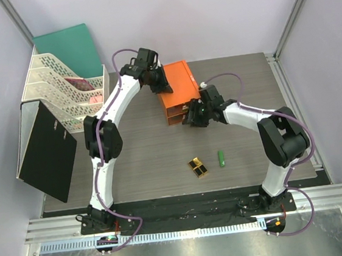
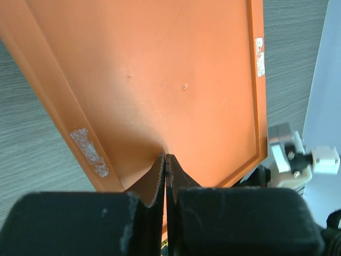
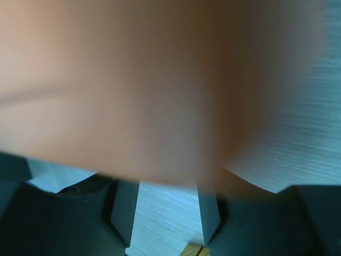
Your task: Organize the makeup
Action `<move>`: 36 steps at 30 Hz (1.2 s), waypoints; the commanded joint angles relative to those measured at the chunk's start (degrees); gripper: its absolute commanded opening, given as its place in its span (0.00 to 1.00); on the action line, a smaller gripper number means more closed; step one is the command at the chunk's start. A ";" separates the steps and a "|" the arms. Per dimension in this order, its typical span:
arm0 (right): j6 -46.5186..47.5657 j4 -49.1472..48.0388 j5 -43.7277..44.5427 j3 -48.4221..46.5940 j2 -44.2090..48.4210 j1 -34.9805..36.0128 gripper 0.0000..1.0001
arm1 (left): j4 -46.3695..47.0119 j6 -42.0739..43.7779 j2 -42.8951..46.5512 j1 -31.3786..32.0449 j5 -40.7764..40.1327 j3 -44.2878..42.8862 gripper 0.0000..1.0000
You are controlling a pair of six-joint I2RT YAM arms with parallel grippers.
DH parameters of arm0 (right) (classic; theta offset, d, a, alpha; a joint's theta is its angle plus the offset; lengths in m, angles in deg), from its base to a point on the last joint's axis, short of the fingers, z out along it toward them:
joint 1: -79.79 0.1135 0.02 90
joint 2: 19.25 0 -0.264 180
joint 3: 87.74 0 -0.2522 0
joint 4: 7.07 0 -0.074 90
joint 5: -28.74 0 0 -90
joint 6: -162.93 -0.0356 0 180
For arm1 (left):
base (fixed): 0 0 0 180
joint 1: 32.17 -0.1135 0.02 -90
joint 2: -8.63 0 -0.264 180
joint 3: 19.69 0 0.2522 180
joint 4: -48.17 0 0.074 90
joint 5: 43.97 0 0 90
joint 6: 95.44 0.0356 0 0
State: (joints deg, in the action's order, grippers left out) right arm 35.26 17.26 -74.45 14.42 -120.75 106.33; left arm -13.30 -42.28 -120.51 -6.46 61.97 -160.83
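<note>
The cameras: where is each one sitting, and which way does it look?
Top external: above and behind the arms, looking down at the table and the orange box; the left arm and right arm show whole.
Left wrist: on the left arm's wrist, looking down onto the orange box; the left jaws show at the bottom, shut.
Right wrist: on the right arm's wrist, very close to the blurred orange box; the right jaws show below, open.
Shared: all three see the orange box; only the top view shows the green tube; a corner of the lipstick cases also shows in the right wrist view.
</note>
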 commanded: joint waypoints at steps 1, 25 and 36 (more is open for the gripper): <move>-11.97 -4.49 -4.91 4.21 4.46 -2.90 0.49 | -5.82 2.56 -0.85 0.13 -1.00 4.05 0.00; -44.59 -28.14 0.18 16.35 4.20 -5.63 0.43 | -3.89 2.56 1.00 0.13 -0.74 8.19 0.00; -46.00 -28.95 0.71 13.54 -0.45 -5.63 0.41 | -3.36 2.56 0.91 0.13 0.84 8.10 0.00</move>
State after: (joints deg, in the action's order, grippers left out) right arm -9.86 -10.26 -75.11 31.30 -119.55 100.76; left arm -9.12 -42.06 -117.84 -6.50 63.66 -155.40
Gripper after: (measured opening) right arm 0.419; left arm 0.001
